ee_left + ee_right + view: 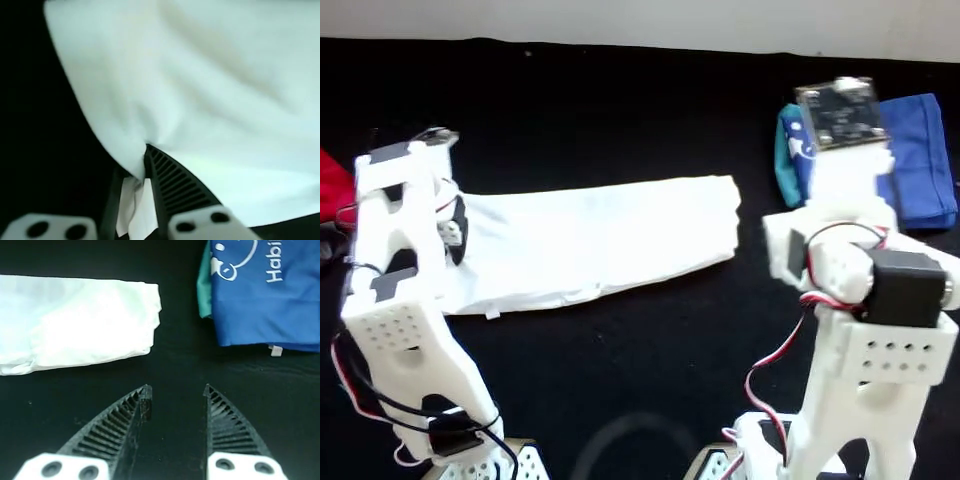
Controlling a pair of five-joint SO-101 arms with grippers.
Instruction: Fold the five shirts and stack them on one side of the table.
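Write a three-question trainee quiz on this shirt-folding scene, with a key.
1. True or false: the right gripper is shut on the blue shirt.
2. What does the left gripper pinch? A the white shirt; B the blue shirt; C nothing.
3. Short answer: what colour is the shirt whose edge shows beside the blue shirt?

Key
1. False: it is open above the bare table.
2. A: white cloth is caught between its fingers.
3. Teal: the teal shirt shows along the blue shirt's edge.
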